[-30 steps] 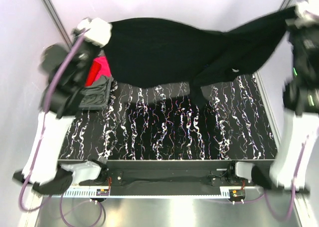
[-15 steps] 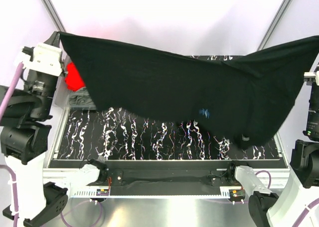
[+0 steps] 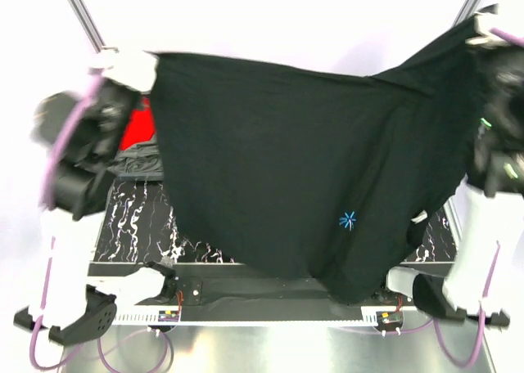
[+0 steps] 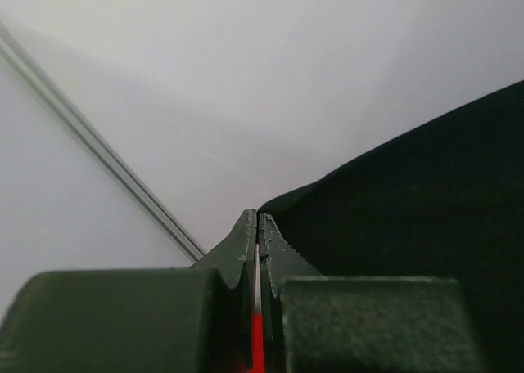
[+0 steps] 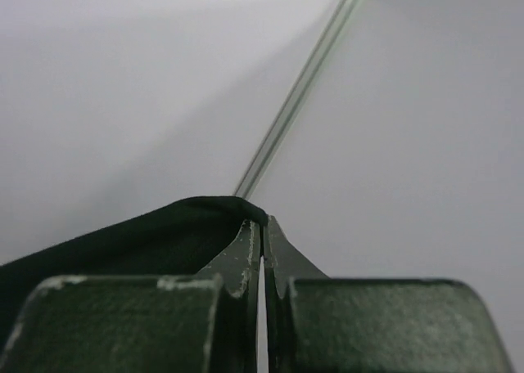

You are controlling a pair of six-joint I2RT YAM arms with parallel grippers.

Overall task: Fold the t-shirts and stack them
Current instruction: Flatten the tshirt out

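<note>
The black t-shirt [image 3: 295, 160] hangs spread in the air between both arms, its tiny blue starburst print [image 3: 348, 220] low on the right. Its bottom reaches down over the table's near edge. My left gripper [image 3: 151, 62] is shut on the shirt's upper left corner. In the left wrist view the tips [image 4: 257, 217] pinch together with black cloth [image 4: 409, 226] falling to their right. High at the far right, my right gripper [image 3: 483, 31] is shut on the other top corner. The right wrist view shows black cloth [image 5: 123, 242] draped over the closed tips [image 5: 262, 223].
A red t-shirt [image 3: 139, 123] and a grey-green one [image 3: 139, 159] lie at the table's back left, partly behind the left arm. The black marbled table [image 3: 131, 226] shows only at the left and in a small patch at the right; the hanging shirt hides the rest. Metal frame posts [image 3: 82, 17] stand at the back corners.
The black shirt, stretched at the back of the table a second ago, has swung up and forward and now hangs as a wide sheet over the near edge. Both arms shifted while holding it.
</note>
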